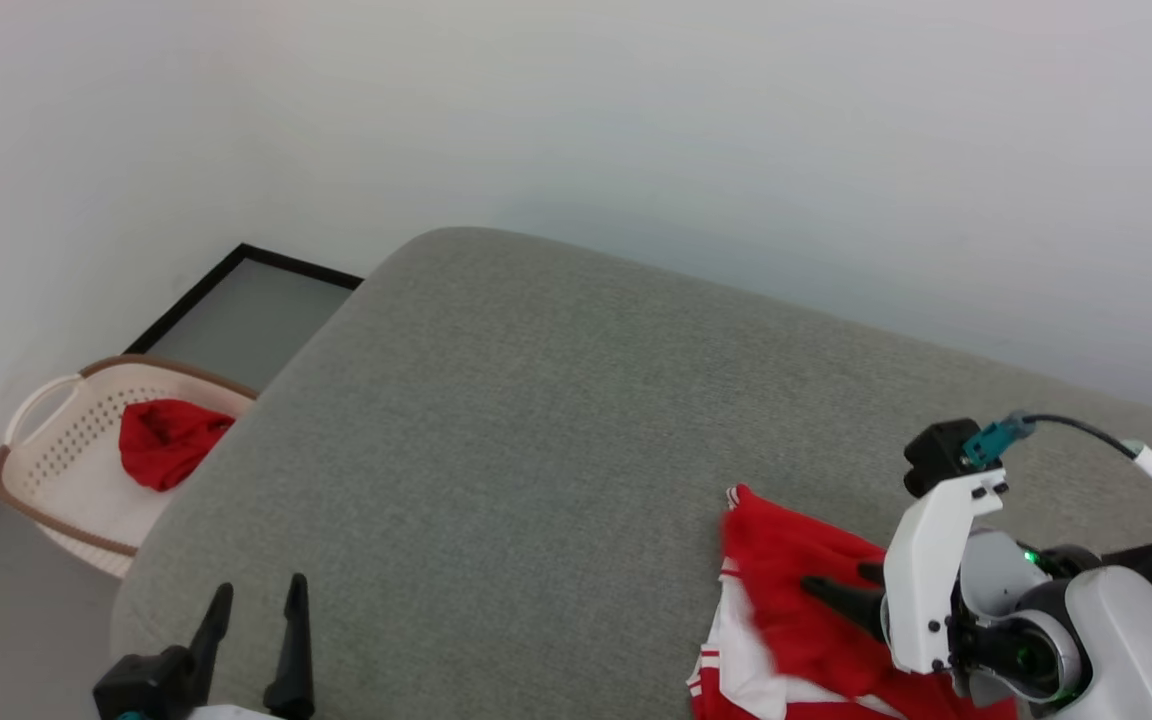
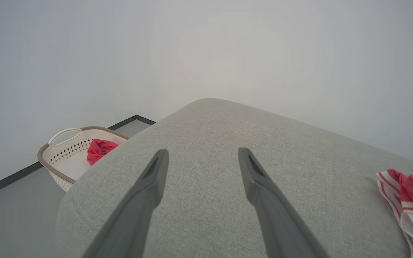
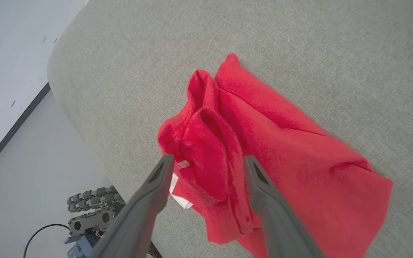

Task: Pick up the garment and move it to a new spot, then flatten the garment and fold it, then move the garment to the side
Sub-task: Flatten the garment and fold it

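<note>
The garment (image 1: 786, 560), a crumpled bright red shirt with white sleeves and striped trim, lies near the front right of the grey cushioned surface (image 1: 536, 420). It also shows at the right edge of the left wrist view (image 2: 412, 193). My right gripper (image 1: 841, 590) hangs open just over it, and in the right wrist view its fingers (image 3: 208, 159) straddle a raised red fold of the garment (image 3: 264, 143) without closing on it. My left gripper (image 1: 259, 590) is open at the front left over bare cushion (image 2: 203, 152), far from the garment.
A beige perforated basket (image 1: 46, 400) holding a plain red cloth (image 1: 166, 440) stands on the floor left of the cushion, by the white wall. The cushion's rounded edge drops to the grey floor, with my left gripper and its cable held up near the edge.
</note>
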### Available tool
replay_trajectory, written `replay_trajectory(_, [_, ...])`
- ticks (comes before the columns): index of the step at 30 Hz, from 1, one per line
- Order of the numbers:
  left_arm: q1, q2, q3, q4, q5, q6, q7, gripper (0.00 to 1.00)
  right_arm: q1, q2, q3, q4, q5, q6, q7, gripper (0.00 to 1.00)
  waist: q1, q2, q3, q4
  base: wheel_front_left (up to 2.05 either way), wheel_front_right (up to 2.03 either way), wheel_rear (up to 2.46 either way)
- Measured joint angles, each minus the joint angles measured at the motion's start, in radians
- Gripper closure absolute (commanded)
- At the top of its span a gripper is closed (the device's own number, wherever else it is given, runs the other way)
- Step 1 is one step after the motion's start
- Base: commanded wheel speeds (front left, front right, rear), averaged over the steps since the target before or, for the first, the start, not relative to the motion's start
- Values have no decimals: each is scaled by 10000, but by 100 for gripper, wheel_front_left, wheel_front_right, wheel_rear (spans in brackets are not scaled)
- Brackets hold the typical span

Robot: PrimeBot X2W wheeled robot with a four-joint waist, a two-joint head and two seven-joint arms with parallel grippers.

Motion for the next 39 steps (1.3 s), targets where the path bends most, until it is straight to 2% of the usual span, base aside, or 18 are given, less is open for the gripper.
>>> replay_trajectory(10, [88, -13, 359, -136, 31, -15, 0, 0, -305, -151, -67, -382, 314, 0, -453, 0, 0, 0, -53, -507, 0, 0, 0])
replay_trajectory(18, [403, -4, 663, -456, 155, -44, 0, 0, -234, -652, -339, -1135, 487, 0, -1616, 0, 0, 0, -115, -1135, 0, 0, 0])
replay_trajectory(23, [607, -15, 867, -709, 251, -52, 0, 0, 156, -1676, 0, -1768, 274, 0, -3287, 0, 0, 0, -143, -1615, 0, 0, 0])
replay_trajectory(29, [722, 13, 924, -849, 337, -56, 0, 0, 784, -2589, 499, -2017, -518, 0, -6253, 0, 0, 0, -150, -2229, 0, 0, 0])
replay_trajectory(33, [737, 8, 888, -911, 407, -56, 0, 0, 1313, -2824, 577, -1624, -1066, 0, -7935, 0, 0, 0, -142, -2623, 0, 0, 0])
replay_trajectory(39, [744, 40, 769, -922, 510, -56, 0, 0, 1984, -2652, 293, -920, -1707, 2, -9641, 0, 0, 0, -107, -3130, 0, 0, 0])
